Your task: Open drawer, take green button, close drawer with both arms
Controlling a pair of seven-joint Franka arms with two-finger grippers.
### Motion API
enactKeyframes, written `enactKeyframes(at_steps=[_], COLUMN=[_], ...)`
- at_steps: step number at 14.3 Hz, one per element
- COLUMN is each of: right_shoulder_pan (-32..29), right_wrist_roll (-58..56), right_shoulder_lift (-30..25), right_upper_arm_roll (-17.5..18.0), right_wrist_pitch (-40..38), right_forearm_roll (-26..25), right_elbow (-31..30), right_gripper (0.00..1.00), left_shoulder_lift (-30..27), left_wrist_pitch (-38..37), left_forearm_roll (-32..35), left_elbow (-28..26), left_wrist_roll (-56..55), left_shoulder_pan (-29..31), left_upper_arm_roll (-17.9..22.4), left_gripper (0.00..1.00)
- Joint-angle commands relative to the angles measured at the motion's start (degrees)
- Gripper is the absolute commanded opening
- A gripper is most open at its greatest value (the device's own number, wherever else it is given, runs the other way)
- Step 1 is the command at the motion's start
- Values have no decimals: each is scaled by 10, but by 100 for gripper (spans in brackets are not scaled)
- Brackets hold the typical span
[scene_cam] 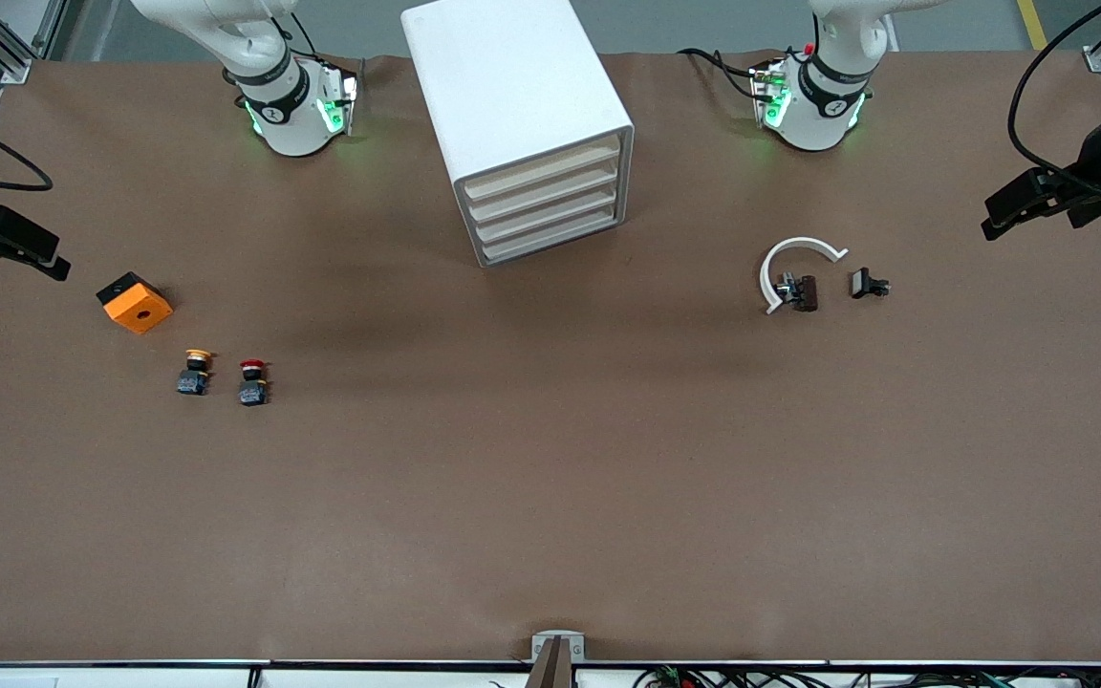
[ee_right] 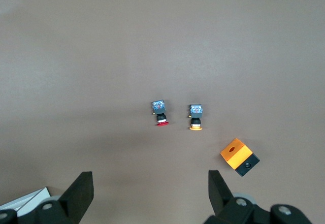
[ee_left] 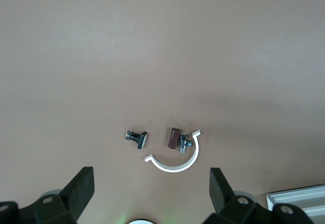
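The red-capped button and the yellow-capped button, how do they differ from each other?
The red-capped button has a red cap; the yellow-capped button has a yellow one. The red-capped button lies closer to the cabinet, while the yellow-capped button lies closer to the orange box. The red-capped button also sits slightly nearer to the front camera. They share a small dark blocky body, and both lie on the table, caps pointing toward the robots' bases.
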Motion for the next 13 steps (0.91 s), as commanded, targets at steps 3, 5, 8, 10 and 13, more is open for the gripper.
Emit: enactKeyframes(at_steps=[3,5,8,10,13], right_shoulder_pan=[-9,-8,-9,-9,-9], right_wrist_roll=[-2,-2,-2,-2,-2], right_shoulder_lift=[-13,-13,-13,-13,-13], right_upper_arm_roll=[8,8,8,8,8], right_wrist_pitch=[4,4,4,4,4], right_forearm_roll=[-8,-8,-8,-8,-8], right_elbow=[-10,-10,-10,-8,-8], right_gripper=[100,100,100,100,100], left_shoulder_lift=[13,39,97,136,197], left_wrist_pitch=[-12,-12,-12,-7,32], left_forearm_roll=[3,4,5,4,5], left_elbow=[16,32,52,51,42], left_wrist_roll=[3,-1,-7,-27,-68], left_shoulder_pan=[3,2,4,1,-1], left_upper_arm_roll=[-1,2,0,0,-2], left_gripper=[100,100,100,100,100])
